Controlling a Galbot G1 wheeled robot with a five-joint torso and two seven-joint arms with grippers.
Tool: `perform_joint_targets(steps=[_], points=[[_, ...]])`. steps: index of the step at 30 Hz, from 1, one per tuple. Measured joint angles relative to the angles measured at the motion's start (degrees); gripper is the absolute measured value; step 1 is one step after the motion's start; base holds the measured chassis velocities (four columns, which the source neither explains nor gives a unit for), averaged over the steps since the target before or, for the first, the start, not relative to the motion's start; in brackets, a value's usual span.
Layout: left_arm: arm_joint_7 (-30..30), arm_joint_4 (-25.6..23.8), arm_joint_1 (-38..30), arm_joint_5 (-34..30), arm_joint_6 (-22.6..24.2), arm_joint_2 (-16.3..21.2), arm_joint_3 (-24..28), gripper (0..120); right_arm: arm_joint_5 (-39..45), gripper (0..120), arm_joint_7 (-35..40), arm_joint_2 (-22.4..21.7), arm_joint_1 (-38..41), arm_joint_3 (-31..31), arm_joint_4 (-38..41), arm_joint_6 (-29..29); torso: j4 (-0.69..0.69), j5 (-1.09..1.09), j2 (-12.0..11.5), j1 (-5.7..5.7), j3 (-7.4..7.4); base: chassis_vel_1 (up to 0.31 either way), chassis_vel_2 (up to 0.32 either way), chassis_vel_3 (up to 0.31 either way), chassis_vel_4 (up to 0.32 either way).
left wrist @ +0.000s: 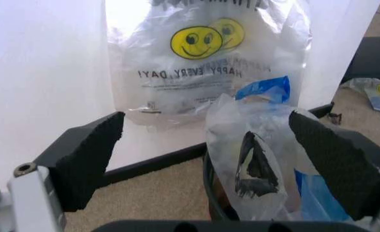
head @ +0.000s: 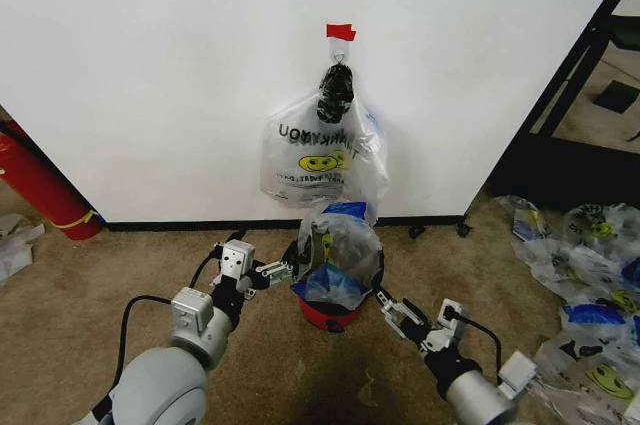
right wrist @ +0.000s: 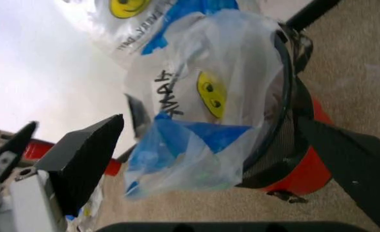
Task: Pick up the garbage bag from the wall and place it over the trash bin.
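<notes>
The garbage bag (head: 342, 243), clear with a yellow smiley and blue patches, sits crumpled in the mouth of the trash bin (head: 372, 273) and sticks up above its black rim. The bin's red base (head: 326, 318) rests on the carpet just in front of the wall (head: 150, 75). My left gripper (head: 281, 270) is open at the bin's left side. On the other side, my right gripper (head: 385, 302) is also open. The left wrist view shows the bag (left wrist: 255, 154) ahead of the wide-apart pads (left wrist: 87, 159). In the right wrist view the bag (right wrist: 203, 111) and bin (right wrist: 293, 159) lie ahead of open pads (right wrist: 87, 154).
A thick bundle of like bags (head: 320, 155) with a black knot hangs from the hook (head: 340, 51) under red tape (head: 341, 31), right above the bin. A long red cylinder (head: 38, 185) leans at the left. A black frame (head: 575, 65) and a heap of smiley bags (head: 590, 295) lie right.
</notes>
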Motion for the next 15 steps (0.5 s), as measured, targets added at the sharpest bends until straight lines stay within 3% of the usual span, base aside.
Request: perform_joint_targets(steps=[9,15], points=[[-0.1,0.0,-0.4,-0.9,0.1,-0.3,0.1,100,-4.5,100,-0.5,1.8,3.6,-3.1,-3.5,0.0,0.01,0.00,0.0,0.00,0.00,0.000,0.000,0.000,0.000],[-0.5,0.1,-1.0,-2.9,0.6,-0.7,0.2,100,-7.1,82,-1.2,1.7,4.6,-3.9,-4.8,-0.1,-0.01,-0.01,0.0,0.00,0.00,0.000,0.000,0.000,0.000]])
